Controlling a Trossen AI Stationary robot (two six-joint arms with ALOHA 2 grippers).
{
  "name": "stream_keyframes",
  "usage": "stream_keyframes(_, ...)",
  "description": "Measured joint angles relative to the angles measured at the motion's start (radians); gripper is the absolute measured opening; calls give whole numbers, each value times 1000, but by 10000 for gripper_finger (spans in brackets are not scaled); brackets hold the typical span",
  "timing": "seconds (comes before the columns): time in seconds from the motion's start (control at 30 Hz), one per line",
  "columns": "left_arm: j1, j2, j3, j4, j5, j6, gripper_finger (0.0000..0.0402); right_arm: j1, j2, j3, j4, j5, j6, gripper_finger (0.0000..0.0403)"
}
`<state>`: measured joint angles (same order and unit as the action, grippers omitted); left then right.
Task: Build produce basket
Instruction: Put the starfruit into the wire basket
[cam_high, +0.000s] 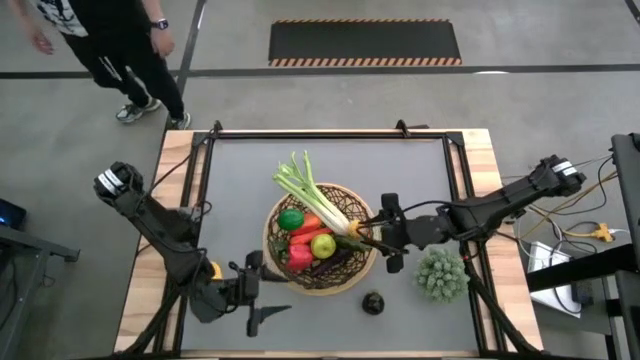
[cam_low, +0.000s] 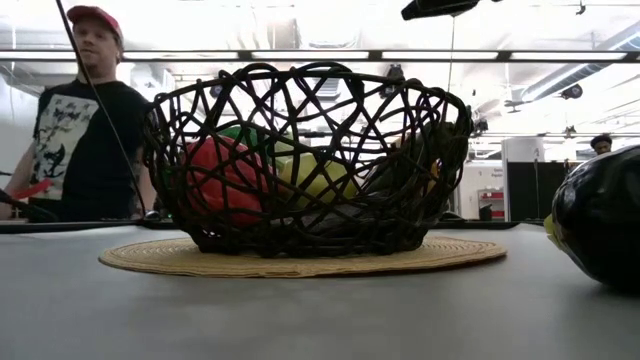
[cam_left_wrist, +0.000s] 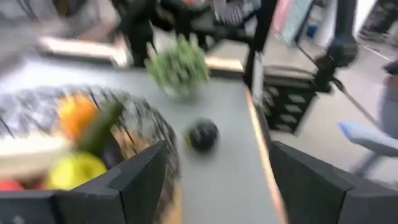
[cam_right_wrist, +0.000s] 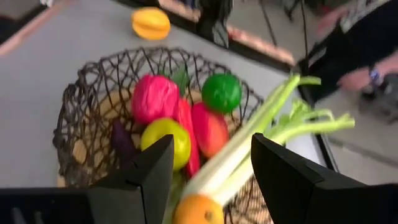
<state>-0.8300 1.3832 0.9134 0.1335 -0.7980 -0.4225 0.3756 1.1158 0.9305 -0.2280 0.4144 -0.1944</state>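
High view: basket (cam_high: 352, 268) mid-surface, nearly filled; right gripper (cam_high: 386, 234) at its 3 o'clock rim, fingers parted, empty.
Left wrist view: left gripper (cam_left_wrist: 211, 180) fingers wide, empty.
Next, likely: fetch dark fruit (cam_high: 373, 302) at basket's 5 o'clock.

The basket (cam_low: 305, 160) is dark woven wicker on a tan braided base. Inside it, the apple (cam_right_wrist: 166, 140) and lime (cam_right_wrist: 221, 92) look smooth, glossy plastic. Beside the basket, the eggplant (cam_low: 603, 215) shines (nearly black); the table (cam_high: 250, 160) is matt grey, wood-edged.
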Motion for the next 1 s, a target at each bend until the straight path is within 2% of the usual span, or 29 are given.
stream_keyframes(0.13, -13, -17, 10, -207, 121, -282, 265, 0, -39, -119, 197, -47, -44, 201)
stream_keyframes(0.27, -6, -30, 39, -569, 252, -728, 265, 0, -61, -181, 277, -82, -48, 201)
stream_keyframes(0.37, 0, -30, 59, -850, 450, -1038, 265, 0, -63, -192, 289, -82, -34, 201)
stream_keyframes(0.43, 0, -30, 60, -987, 595, -1187, 265, 0, -63, -198, 289, -82, -34, 201)
stream_keyframes(0.57, 1, -29, 34, -1200, 846, -1316, 265, 0, -55, -202, 292, -82, -31, 201)
stream_keyframes(0.63, 1, -29, 20, -1250, 902, -1376, 265, 0, -53, -202, 292, -82, -31, 201)
stream_keyframes(0.83, 1, -27, 16, -1304, 916, -1552, 265, 0, -52, -209, 290, -82, -25, 201)
stream_keyframes(1.0, 1, 6, 13, -1328, 904, -1570, 265, -1, -51, -213, 290, -82, -25, 201)
